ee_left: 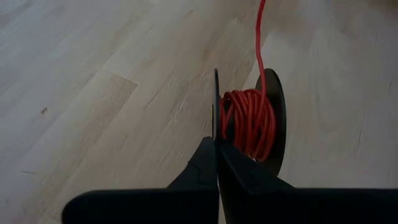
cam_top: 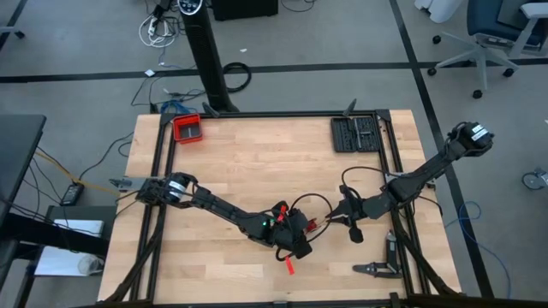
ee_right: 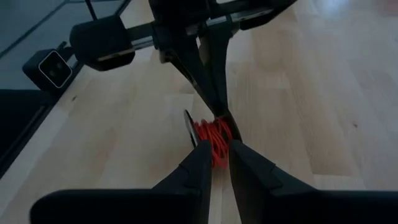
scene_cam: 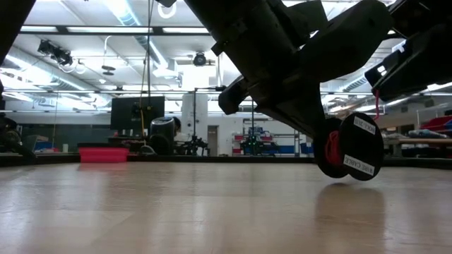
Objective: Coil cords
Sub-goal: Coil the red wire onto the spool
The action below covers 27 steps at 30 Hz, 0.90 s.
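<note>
The thin red cord (ee_left: 249,121) is wound on a small black spool (scene_cam: 351,149) near the table's middle front. One strand (ee_left: 260,31) runs off the spool, away from my left gripper. My left gripper (ee_left: 216,155) is shut on the spool. My right gripper (ee_right: 219,163) comes from the table's right and faces the spool at close range. Its fingers are nearly together, with red cord showing between them. In the high view the two grippers meet around the red cord (cam_top: 312,224). My left gripper pinches the spool's thin flange (ee_left: 216,115) at its rim, between its two fingers. The fingers lie in the flange's plane. The spool stands on edge, at or just above the tabletop (scene_cam: 212,212). My right gripper has the red cord (ee_right: 217,155) between its fingertips, close to the spool. The fingers slant down from the table's right. Whether they hold one strand or several, the fingers hide.
A red tray (cam_top: 187,128) stands at the far left and a black tool case (cam_top: 355,133) at the far right. A short red piece (cam_top: 289,266) and a metal tool (cam_top: 377,268) lie near the front edge. A black cable loop (cam_top: 318,201) arcs by the grippers.
</note>
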Tool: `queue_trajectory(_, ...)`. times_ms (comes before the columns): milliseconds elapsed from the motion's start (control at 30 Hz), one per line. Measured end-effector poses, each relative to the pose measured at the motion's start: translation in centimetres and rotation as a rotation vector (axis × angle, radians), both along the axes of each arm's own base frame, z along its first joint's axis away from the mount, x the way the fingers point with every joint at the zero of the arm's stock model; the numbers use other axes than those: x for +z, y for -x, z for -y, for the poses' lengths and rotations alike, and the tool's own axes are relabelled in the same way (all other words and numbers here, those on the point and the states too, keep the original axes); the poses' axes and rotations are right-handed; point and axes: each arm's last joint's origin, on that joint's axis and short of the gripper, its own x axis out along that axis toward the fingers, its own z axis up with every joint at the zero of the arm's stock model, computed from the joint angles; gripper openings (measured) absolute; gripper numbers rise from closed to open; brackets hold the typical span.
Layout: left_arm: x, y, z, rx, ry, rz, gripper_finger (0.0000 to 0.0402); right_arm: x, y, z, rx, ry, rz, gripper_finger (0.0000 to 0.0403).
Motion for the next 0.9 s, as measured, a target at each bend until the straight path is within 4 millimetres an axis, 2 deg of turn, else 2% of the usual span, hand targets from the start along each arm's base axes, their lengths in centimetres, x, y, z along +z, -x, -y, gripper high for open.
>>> queue_trajectory(633, 0.0, 0.0, 0.0, 0.003, -0.001, 0.003, 0.0, -0.1, -0.1, 0.0, -0.005, 0.032, 0.008, 0.005)
queue_trajectory(800, 0.1, -0.1, 0.0, 0.003, 0.002, 0.011, 0.0, -1.1, -0.4, -0.1, 0.007, 0.096, -0.037, 0.001)
queue_trajectory(900, 0.1, -0.1, 0.0, 0.003, 0.002, 0.011, 0.0, -1.2, -0.7, -0.3, 0.009, 0.097, -0.021, 0.0003)
